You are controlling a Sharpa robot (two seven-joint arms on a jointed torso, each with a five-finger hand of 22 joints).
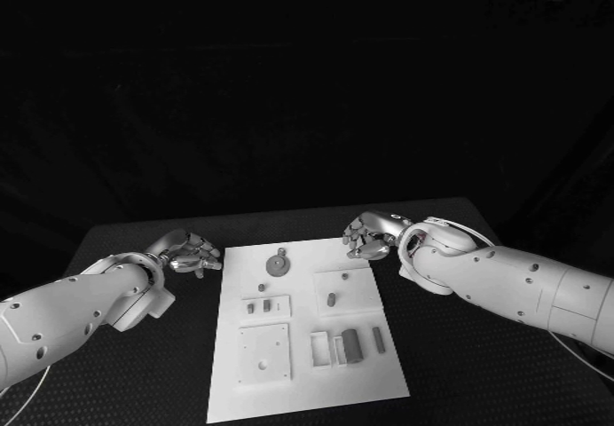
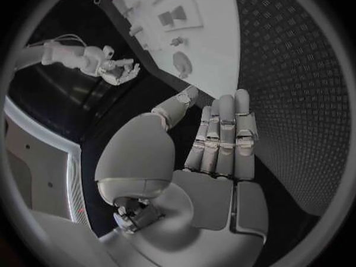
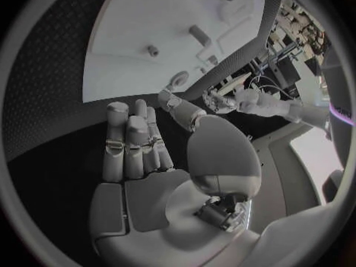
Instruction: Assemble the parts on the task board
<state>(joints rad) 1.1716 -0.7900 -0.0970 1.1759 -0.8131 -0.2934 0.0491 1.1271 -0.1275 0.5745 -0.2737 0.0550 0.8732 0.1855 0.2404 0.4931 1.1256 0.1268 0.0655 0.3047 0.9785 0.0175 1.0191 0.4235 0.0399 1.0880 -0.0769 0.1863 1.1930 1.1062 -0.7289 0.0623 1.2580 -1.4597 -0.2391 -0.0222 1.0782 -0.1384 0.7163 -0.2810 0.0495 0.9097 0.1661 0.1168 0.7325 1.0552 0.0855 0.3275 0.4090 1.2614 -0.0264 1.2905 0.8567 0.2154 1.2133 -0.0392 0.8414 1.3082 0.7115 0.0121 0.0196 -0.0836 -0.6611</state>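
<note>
Flanking the task board (image 1: 301, 355) on the tabletop (image 1: 486, 373), the left hand (image 1: 190, 253) and right hand (image 1: 368, 235) hover empty, fingers apart, where a careless reach could scatter its loose parts (image 1: 350, 344).

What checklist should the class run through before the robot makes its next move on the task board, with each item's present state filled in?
1. Left hand free, fingers apart, holding nothing: ok.
2. Right hand free, holding nothing: ok.
3. Both hands off the task board, one at each side of its far end: ok.
4. Round part lies in plain sight on the board's far end: ok.
5. Parts by the near right, such as the dark block, unobstructed: ok.
6. Which parts are already seated in their slots: cannot tell.
</note>
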